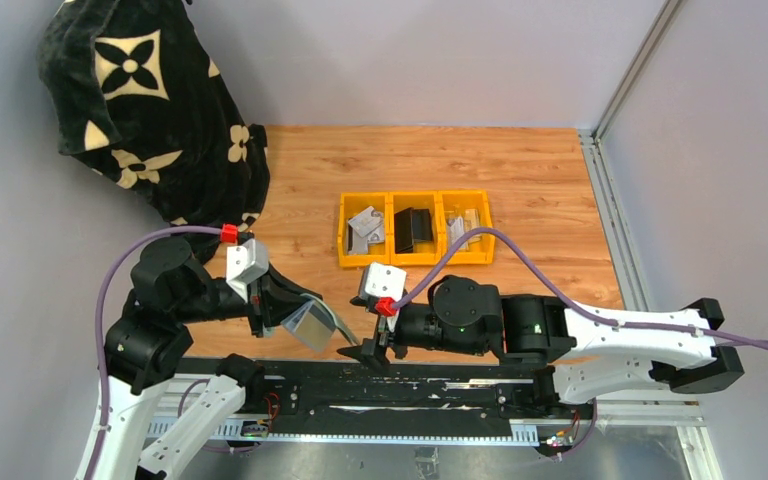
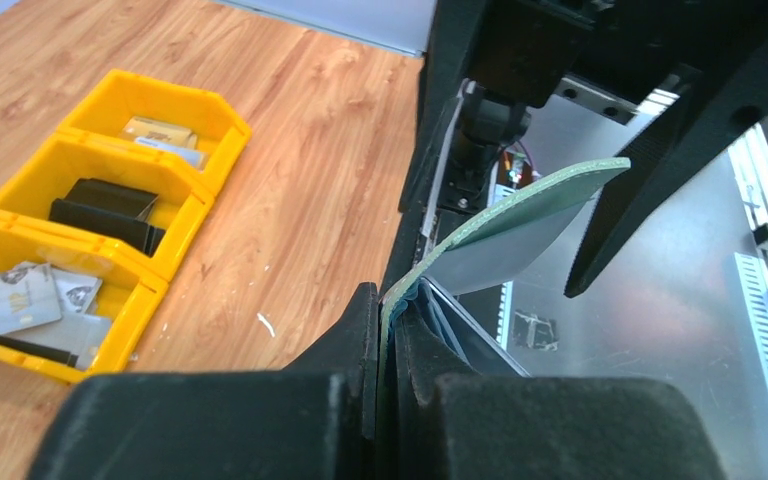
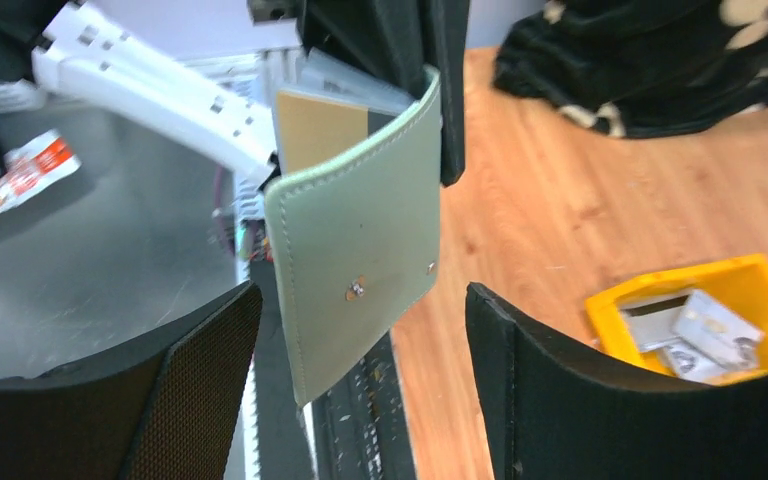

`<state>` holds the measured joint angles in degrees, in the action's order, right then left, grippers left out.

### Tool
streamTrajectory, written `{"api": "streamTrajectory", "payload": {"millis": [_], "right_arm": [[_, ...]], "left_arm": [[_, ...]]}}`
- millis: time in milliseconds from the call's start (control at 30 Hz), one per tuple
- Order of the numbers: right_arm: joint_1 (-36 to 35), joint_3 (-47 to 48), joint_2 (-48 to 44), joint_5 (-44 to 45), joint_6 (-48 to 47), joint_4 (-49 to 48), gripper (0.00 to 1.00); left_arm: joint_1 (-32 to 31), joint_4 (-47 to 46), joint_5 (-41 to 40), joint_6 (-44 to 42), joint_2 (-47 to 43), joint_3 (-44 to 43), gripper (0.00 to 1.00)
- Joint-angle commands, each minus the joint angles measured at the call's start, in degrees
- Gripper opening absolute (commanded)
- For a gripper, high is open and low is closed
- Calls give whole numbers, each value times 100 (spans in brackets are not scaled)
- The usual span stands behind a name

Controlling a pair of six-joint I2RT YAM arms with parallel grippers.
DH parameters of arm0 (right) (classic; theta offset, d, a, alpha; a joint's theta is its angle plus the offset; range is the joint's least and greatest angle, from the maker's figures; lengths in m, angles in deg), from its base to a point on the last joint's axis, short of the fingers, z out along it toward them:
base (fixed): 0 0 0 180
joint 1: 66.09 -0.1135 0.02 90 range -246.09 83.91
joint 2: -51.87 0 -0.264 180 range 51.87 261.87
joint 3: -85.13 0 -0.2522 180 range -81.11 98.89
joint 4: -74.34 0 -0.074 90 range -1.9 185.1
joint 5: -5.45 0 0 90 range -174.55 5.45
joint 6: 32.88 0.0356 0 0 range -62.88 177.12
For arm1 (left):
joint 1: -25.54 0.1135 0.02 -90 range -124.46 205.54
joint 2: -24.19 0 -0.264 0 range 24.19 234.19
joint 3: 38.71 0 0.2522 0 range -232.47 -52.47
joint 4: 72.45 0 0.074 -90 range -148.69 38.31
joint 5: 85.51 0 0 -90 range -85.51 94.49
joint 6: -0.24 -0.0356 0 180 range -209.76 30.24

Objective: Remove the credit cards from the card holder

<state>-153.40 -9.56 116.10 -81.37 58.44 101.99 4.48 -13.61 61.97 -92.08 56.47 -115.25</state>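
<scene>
I find the left gripper (image 2: 385, 312) clamped tight on the fold edge of the card holder (image 3: 355, 260), which hangs in the air over the near table edge, left of centre. A tan credit card (image 3: 320, 125) shows inside it. The right gripper (image 1: 365, 352) is just right of the holder, jaws spread wide and holding nothing.

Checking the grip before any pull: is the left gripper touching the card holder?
Touching. The left wrist view shows the left gripper shut on the card holder, its green edge pinched between the jaws with no gap.
</scene>
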Motion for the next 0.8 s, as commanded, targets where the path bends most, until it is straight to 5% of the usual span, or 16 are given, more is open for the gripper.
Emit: {"api": "streamTrajectory", "payload": {"millis": [0, 333, 400, 500, 633, 700, 767], "right_arm": [[-452, -87, -15, 1874, -601, -859, 78], [-630, 46, 464, 2836, -1107, -918, 75], [-602, 16, 426, 2883, -1046, -904, 58], [-426, -84, 197, 2723, -667, -899, 16], [-74, -218, -122, 1918, -344, -895, 0], [51, -244, -263, 1246, -253, -881, 0], [103, -216, -364, 829, -238, -778, 0]], "left_arm": [[32, -243, -425, 199, 49, -157, 0], [32, -212, -474, 442, 51, -201, 0], [32, -199, -383, 444, 43, -197, 0], [32, -193, -385, 501, 29, -189, 0], [32, -205, -186, 498, 73, -180, 0], [32, -248, -39, 435, 22, -115, 17], [32, -350, 57, 312, -86, -2, 58]]}}
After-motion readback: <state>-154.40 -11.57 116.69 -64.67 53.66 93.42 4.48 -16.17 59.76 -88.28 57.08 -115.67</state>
